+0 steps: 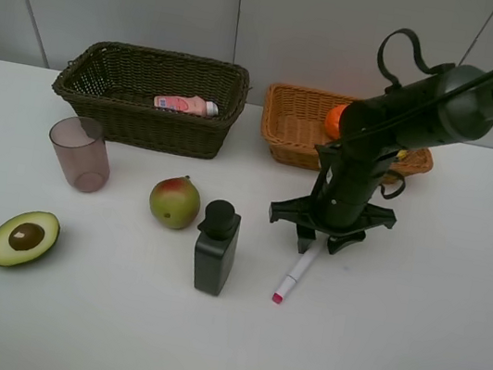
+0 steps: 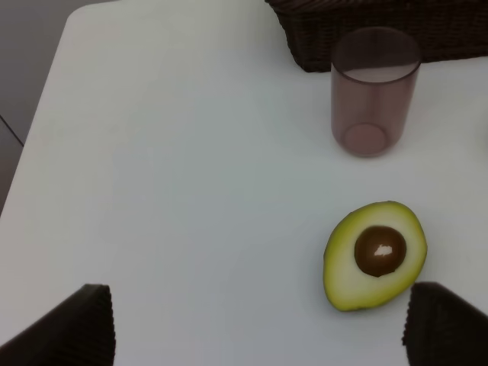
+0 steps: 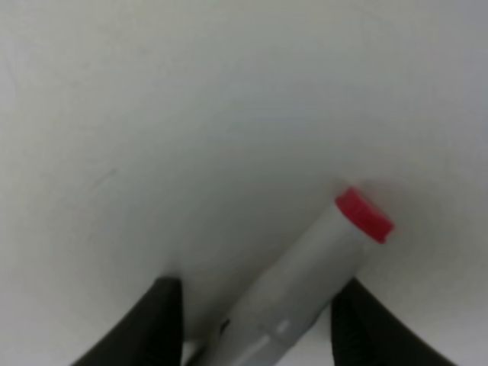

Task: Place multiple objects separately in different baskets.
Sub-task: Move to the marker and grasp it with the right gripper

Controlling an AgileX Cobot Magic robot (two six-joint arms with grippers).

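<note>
I count two baskets: dark basket (image 1: 143, 126), tan basket (image 1: 290, 150). One marker (image 1: 294, 275) lies between my right fingers (image 3: 152, 328), grip uncertain; left fingers (image 2: 69, 328) spread wide.

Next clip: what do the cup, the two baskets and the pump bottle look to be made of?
Cup: likely tinted plastic, glossy; table shows through it. Dark basket and tan basket: woven wicker or lookalike, visible weave. Pump bottle: probably matte black plastic, dull, no glare.
</note>
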